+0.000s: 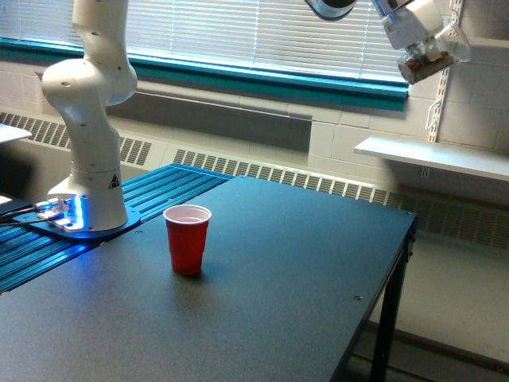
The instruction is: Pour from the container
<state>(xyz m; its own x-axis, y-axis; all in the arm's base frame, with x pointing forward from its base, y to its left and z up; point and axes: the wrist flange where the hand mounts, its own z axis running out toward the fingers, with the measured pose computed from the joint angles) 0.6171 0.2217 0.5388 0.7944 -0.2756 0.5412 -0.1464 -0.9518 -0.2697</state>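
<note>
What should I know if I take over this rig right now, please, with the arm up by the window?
Gripper: high at the exterior view's upper right, shut on the clear container, which is tilted and has brown bits inside.
Red cup: upright on the dark table, near the arm's base, far below the container and towards the exterior view's left of it. Its white inside looks empty.
Done: container gripped and lifted.
Left: nothing appears poured yet; the container likely needs bringing over the red cup before tipping further.
</note>
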